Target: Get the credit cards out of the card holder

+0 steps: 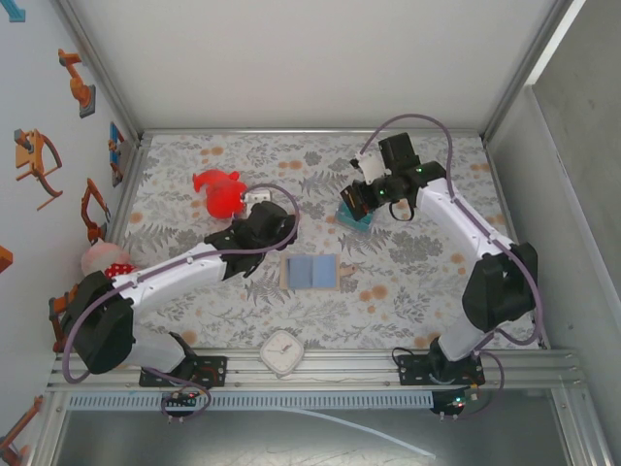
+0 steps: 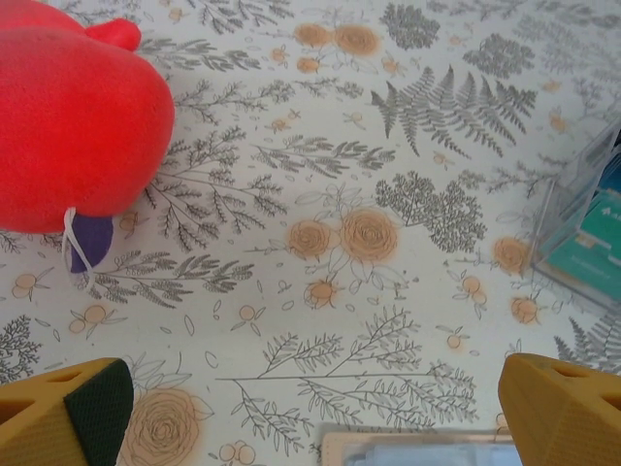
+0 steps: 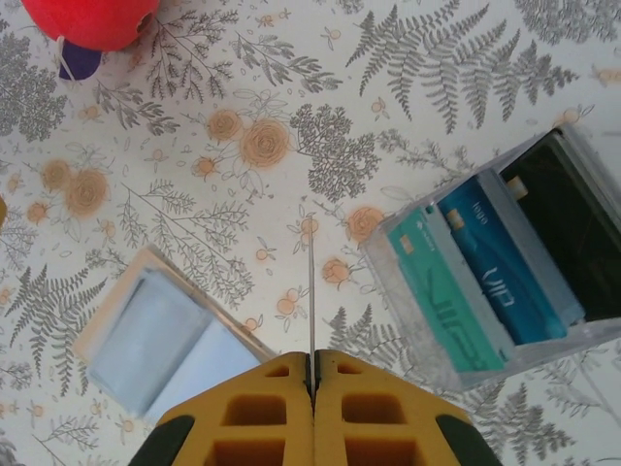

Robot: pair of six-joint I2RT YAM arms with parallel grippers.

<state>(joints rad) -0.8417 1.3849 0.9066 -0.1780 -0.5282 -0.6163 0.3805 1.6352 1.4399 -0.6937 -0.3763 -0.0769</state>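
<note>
Tan bifold card holder (image 1: 310, 271) with light blue lining, spread open and flat on the floral cloth (image 2: 320, 146), lining up; no card edge to be made out in its pockets from the right wrist view. Three thin credit cards (image 3: 446, 296), one teal, one dark blue with pale marks and one black, slotted side by side in a clear plastic box (image 3: 403, 309) just beyond and to the right of the card holder, not touching it. Right gripper (image 3: 312, 361) hanging above the box, yellow fingers pressed together with no gap. Thin pale line running forward from their seam, possibly a card seen edge-on, possibly nothing held; cannot tell. Left gripper (image 2: 315, 413) spread wide and empty, well above the cloth at the card holder's far left corner. Round red plush toy (image 2: 68, 116) well beyond and to the left of the card holder, out of the way. Judged late in the job: emptying seemingly done, or down to a last card. Next move likely calling for either a short lowering to the box and a release, or a closer check of the pockets, with the wide gripper free to pin the card holder's flap.
</note>
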